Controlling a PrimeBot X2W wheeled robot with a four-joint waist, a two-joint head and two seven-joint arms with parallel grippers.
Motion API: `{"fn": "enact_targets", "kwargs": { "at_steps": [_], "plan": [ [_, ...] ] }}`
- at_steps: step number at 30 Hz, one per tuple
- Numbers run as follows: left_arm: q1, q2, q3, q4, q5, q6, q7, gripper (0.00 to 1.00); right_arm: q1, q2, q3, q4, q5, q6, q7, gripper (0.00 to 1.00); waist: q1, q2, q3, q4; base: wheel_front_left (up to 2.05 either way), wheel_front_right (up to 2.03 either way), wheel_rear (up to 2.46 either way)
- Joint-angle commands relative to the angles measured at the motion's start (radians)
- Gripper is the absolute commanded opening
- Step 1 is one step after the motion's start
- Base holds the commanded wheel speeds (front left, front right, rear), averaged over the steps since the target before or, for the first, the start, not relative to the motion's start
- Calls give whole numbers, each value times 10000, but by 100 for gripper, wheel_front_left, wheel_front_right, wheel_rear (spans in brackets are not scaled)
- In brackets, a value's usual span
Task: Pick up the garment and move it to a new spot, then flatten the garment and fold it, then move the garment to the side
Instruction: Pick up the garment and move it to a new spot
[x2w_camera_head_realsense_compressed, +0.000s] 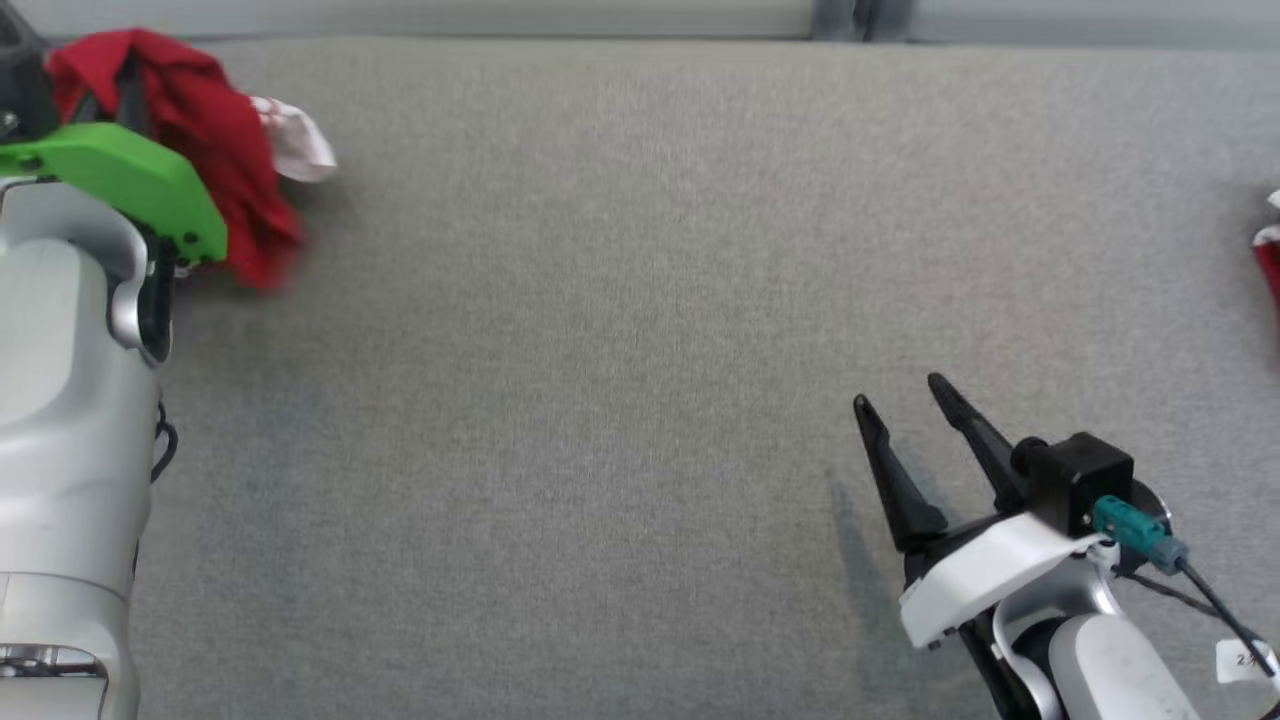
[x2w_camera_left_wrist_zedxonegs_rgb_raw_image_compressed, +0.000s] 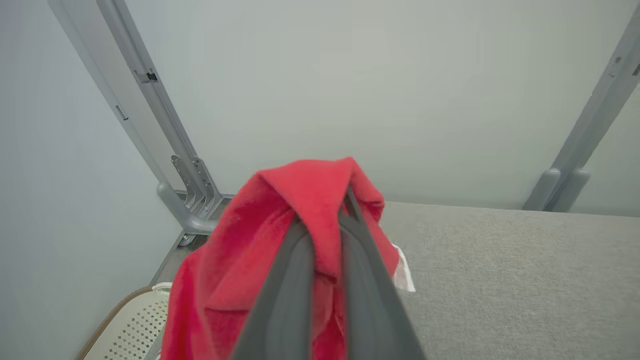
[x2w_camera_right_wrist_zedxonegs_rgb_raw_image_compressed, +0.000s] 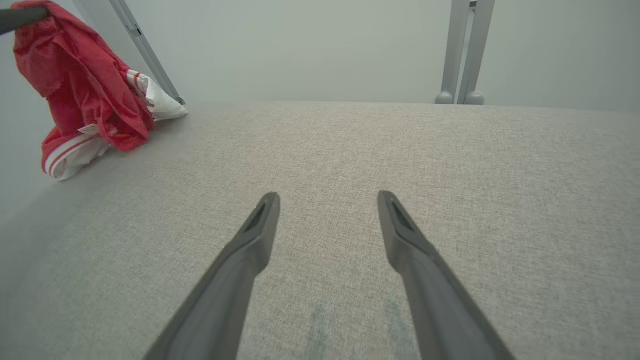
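Head view: the red garment (x2w_camera_head_realsense_compressed: 215, 150) hangs over the table's (x2w_camera_head_realsense_compressed: 640, 250) far left, well apart from the right gripper (x2w_camera_head_realsense_compressed: 898, 390), whose fingers are spread. Left wrist view: the left gripper (x2w_camera_left_wrist_zedxonegs_rgb_raw_image_compressed: 327, 220) clamps a garment fold. Right wrist view: the garment's hem touches the table.

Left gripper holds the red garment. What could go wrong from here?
The left gripper pinches one fold of the garment, so the bunched cloth might slip out. It hangs at the table corner near a basket; a drop could land off the table. The right gripper stands open, far away, unable to help.
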Motion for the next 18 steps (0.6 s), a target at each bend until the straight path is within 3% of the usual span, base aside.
{"fn": "enact_targets", "kwargs": {
  "at_steps": [1,9,18],
  "plan": [
    [-223,10,-57,-151,100,-60,51,0,183,49,34,88,100,-11,-102,100,0,0,-1446,-325,0,0,0],
    [-694,-682,-658,-1256,166,-330,537,0,658,268,144,563,286,-11,-341,100,0,0,-2635,-1045,0,0,0],
    [-652,-2073,-1172,-3083,-619,-671,1087,0,716,349,199,666,408,-11,-517,100,0,0,-2643,-1952,0,0,0]
  ]
}}
